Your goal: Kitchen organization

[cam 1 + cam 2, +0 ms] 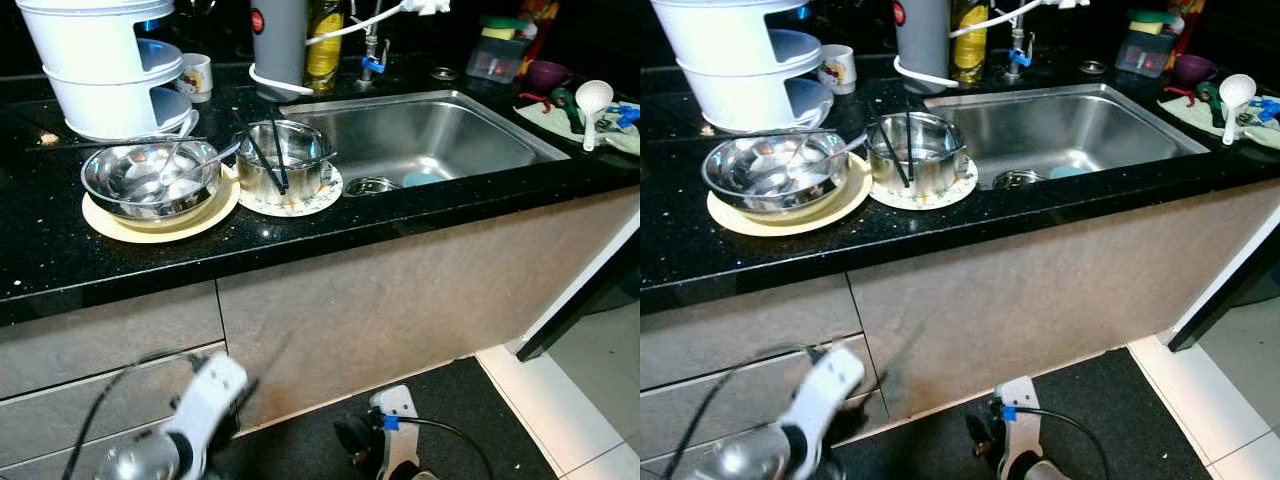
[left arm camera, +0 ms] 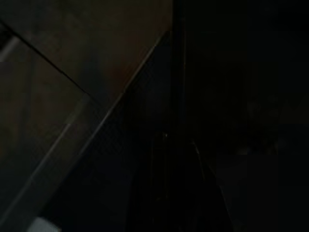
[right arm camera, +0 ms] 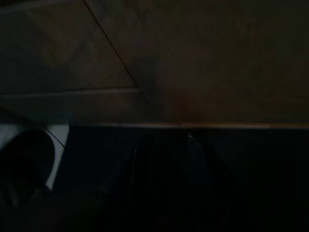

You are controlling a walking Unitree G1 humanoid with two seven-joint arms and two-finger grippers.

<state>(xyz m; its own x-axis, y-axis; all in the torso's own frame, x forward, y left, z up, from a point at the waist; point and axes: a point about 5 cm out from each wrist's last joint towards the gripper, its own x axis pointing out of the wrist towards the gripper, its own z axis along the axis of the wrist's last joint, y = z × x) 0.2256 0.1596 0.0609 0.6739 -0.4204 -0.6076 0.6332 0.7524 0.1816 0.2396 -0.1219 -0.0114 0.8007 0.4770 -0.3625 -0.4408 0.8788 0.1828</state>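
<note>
Fingers of both arms are hung low in front of the cabinet, at the bottom of the frame, and whether they are wide or narrow cannot be told: the left gripper (image 1: 205,400) is blurred, the right gripper (image 1: 385,430) is seen only in part, and both wrist views are very dark. Nothing is held, as far as can be judged.

On the black counter (image 1: 60,240), at the upper left of the frame, a steel bowl (image 1: 150,180) with a spoon in it is set on a yellow plate (image 1: 160,222), probably stacked after use. Just beside it, toward the middle, a steel pot (image 1: 285,160) is placed on a patterned plate (image 1: 325,192), with dark utensils leaned inside. A white tiered rack (image 1: 110,70) and a small mug (image 1: 195,75) are seen behind them. The sink (image 1: 430,135) is set at the upper middle, beside the pot, so the dirty dishes seem parked at its edge for washing. A white ladle (image 1: 592,100) is laid on a cloth at the upper right.

The organizing is judged not yet begun; the arms would have to be raised to the counter first.
</note>
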